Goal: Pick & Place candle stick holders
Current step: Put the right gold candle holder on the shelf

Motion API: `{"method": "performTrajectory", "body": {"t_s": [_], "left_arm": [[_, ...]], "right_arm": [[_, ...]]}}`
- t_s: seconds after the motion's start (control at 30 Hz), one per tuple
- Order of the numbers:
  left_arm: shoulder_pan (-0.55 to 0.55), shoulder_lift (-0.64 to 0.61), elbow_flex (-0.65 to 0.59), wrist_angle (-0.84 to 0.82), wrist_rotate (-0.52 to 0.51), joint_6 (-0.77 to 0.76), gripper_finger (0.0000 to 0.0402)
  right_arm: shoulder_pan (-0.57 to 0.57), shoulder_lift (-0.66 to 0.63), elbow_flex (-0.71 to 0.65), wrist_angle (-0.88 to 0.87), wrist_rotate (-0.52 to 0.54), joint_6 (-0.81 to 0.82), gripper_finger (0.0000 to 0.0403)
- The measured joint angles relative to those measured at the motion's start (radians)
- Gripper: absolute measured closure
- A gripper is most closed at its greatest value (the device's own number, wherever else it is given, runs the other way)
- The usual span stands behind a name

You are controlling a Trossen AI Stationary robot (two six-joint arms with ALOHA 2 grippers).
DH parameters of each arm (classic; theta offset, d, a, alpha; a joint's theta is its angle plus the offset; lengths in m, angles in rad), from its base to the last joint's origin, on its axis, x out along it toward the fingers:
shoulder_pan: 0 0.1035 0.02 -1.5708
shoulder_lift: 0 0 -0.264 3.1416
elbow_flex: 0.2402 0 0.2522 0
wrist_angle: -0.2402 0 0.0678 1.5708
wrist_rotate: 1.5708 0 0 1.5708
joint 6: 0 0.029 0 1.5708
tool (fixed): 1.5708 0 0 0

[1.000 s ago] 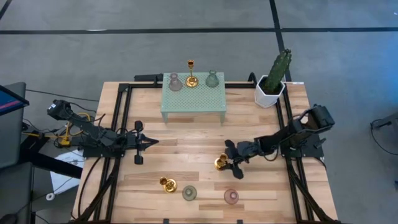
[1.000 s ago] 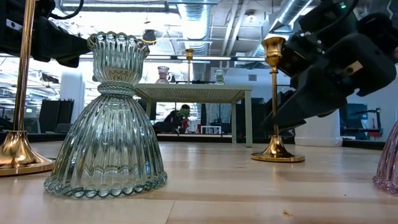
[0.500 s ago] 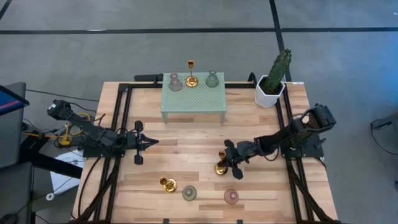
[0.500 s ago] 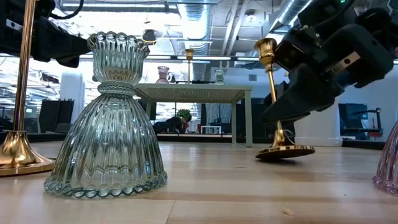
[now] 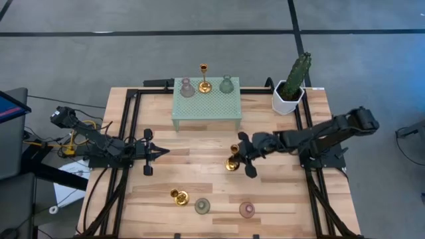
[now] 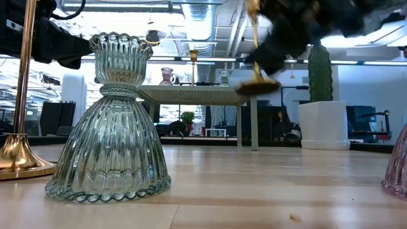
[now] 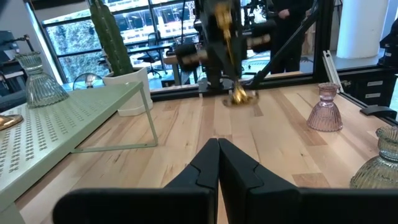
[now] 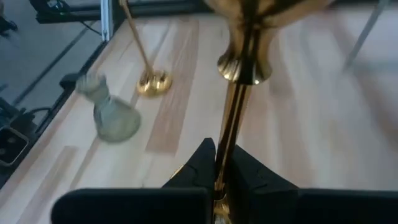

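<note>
My right gripper (image 5: 243, 155) is shut on a gold candle stick holder (image 5: 232, 159) near the table's middle, and the holder's round base (image 6: 256, 84) hangs above the wood. My left gripper (image 5: 159, 152) waits shut at the left, touching nothing. Near the front edge a second gold holder (image 5: 179, 196), a sage green holder (image 5: 202, 206) and a dusty pink holder (image 5: 247, 210) stand on their bases. Three more holders stand on the mint green stand (image 5: 206, 106): a pale pink one (image 5: 187, 87), a gold one (image 5: 204, 78) and a green one (image 5: 226, 84). My right gripper pinches the gold holder's thin stem (image 8: 229, 140) between its two fingers. The fingers come from the table's right, slanting a little downward, and lie across the stem. The holder is lifted clear of the table and stands nearly upright, slightly tilted, base down.
A cactus in a white pot (image 5: 291, 86) stands at the far right corner. The mint stand takes up the far middle. Black frame rails (image 5: 126, 139) run along the table's left and right sides. Bare wood lies between the stand and the front row of holders.
My right gripper has shut on the gold holder's stem, then risen and gone a little toward the far edge. The holder first tipped with one edge of its base on the wood and now hangs clear of the table.
</note>
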Motion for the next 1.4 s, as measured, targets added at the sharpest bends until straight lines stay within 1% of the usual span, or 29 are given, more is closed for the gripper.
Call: {"method": "performTrajectory", "body": {"t_s": [0.13, 0.27, 0.33, 0.47, 0.53, 0.67, 0.87, 1.0, 1.17, 1.4], "left_arm": [[0.0, 0.0, 0.0, 0.0, 0.0, 0.0, 0.0396], [0.0, 0.0, 0.0, 0.0, 0.0, 0.0, 0.0396], [0.0, 0.0, 0.0, 0.0, 0.0, 0.0, 0.0396], [0.0, 0.0, 0.0, 0.0, 0.0, 0.0, 0.0396], [0.0, 0.0, 0.0, 0.0, 0.0, 0.0, 0.0396], [0.0, 0.001, 0.0, 0.0, 0.0, 0.005, 0.0396], [0.0, 0.001, 0.0, 0.0, 0.0, 0.007, 0.0396], [0.0, 0.001, 0.0, 0.0, 0.0, 0.008, 0.0396], [0.0, 0.003, 0.0, 0.0, 0.0, 0.008, 0.0396], [0.0, 0.003, 0.0, 0.0, 0.0, 0.009, 0.0396]], "right_arm": [[-0.075, -0.004, 0.123, -0.09, -0.052, -0.118, 0.04], [-0.186, 0.013, 0.196, -0.076, -0.17, -0.165, 0.04], [-0.245, 0.015, 0.219, -0.078, -0.208, -0.175, 0.04], [-0.344, 0.055, 0.265, -0.088, -0.239, -0.193, 0.04], [-0.383, 0.097, 0.312, -0.071, -0.282, -0.198, 0.04], [-0.429, 0.194, 0.406, -0.092, -0.354, -0.194, 0.04], [-0.488, 0.34, 0.607, -0.232, -0.36, -0.238, 0.04], [-0.533, 0.406, 0.702, -0.279, -0.355, -0.246, 0.04], [-0.589, 0.448, 0.765, -0.301, -0.354, -0.244, 0.0401], [-0.641, 0.454, 0.77, -0.335, -0.342, -0.228, 0.0401]]}}
